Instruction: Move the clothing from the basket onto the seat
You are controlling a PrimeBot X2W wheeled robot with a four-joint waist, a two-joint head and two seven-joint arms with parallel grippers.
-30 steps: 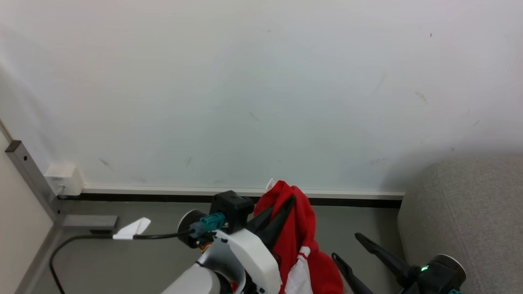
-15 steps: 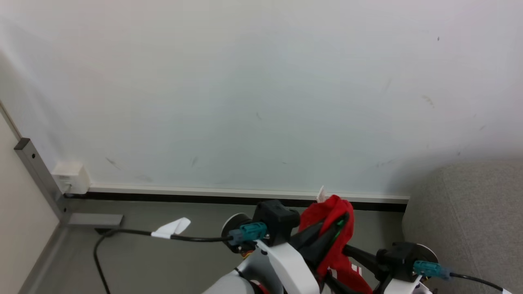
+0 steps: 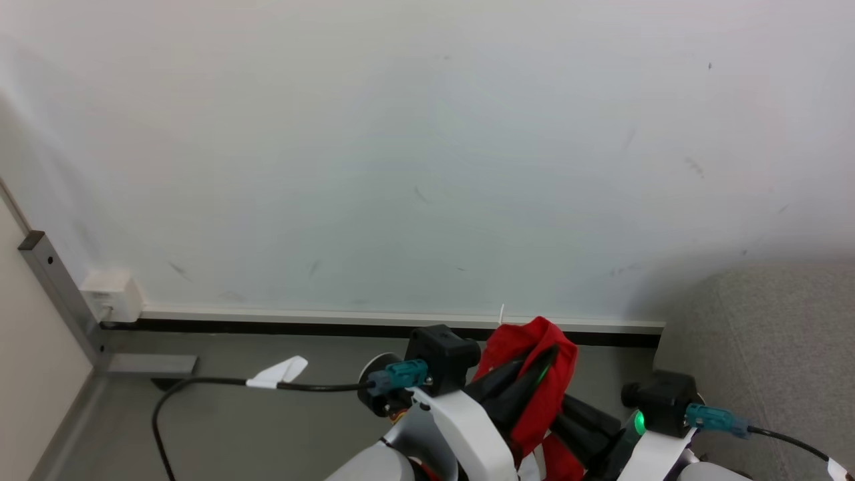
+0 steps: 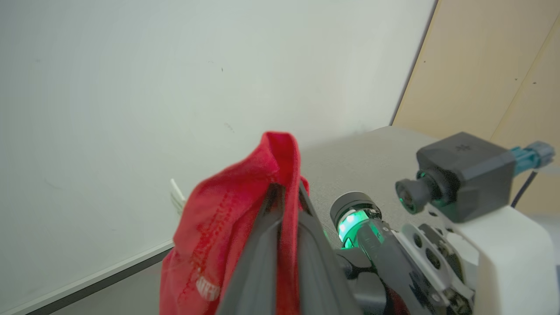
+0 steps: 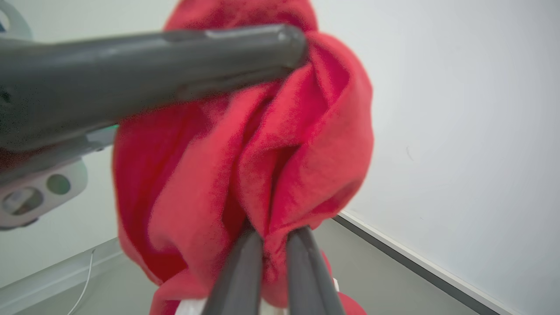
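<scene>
The clothing (image 3: 528, 347), a bright red bunched garment, hangs in the air before the wall, held by both grippers. My left gripper (image 3: 549, 355) is shut on its top fold, and in the left wrist view its fingers (image 4: 262, 245) pinch the red fabric (image 4: 218, 218). My right gripper (image 5: 273, 234) is shut on a lower fold of the clothing (image 5: 306, 144), coming in from the right (image 3: 558, 407). A left finger (image 5: 175, 57) crosses above it. The grey seat (image 3: 768, 334) lies to the right. The basket is out of view.
A pale wall (image 3: 427, 167) with a white and black baseboard (image 3: 300, 319) stands close ahead over grey floor. A black cable with a white tag (image 3: 274, 374) trails left. A metal post (image 3: 60, 294) and a white box (image 3: 110, 294) sit at the left corner.
My right gripper has risen from the lower right, open, to the clothing and shut on it. The left arm has carried the clothing a little rightward towards the seat.
</scene>
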